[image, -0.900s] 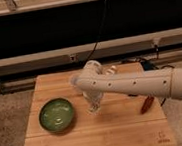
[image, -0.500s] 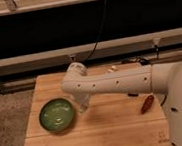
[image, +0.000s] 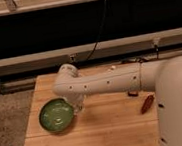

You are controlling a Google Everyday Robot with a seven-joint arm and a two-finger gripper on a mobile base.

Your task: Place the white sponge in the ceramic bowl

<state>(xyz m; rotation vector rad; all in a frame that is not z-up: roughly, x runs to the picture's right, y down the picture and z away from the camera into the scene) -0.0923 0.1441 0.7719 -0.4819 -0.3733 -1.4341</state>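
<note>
The green ceramic bowl (image: pixel 56 115) sits on the left part of the wooden table (image: pixel 107 131), and its inside looks bare. My white arm (image: pixel 110 80) reaches across the table from the right. The gripper (image: pixel 78 107) hangs below the arm's end, just at the bowl's right rim. Most of it is hidden under the arm. I cannot make out the white sponge; the arm and gripper may be hiding it.
A reddish-brown oblong object (image: pixel 147 103) lies on the table at the right, and a small dark thing (image: pixel 133 93) lies beside the arm. A black cable (image: pixel 100 36) runs up behind the table. Speckled floor (image: pixel 10 123) lies to the left.
The arm has swung left across the table, carrying the gripper from the middle of the table to the bowl's right rim. The bowl has not moved.
</note>
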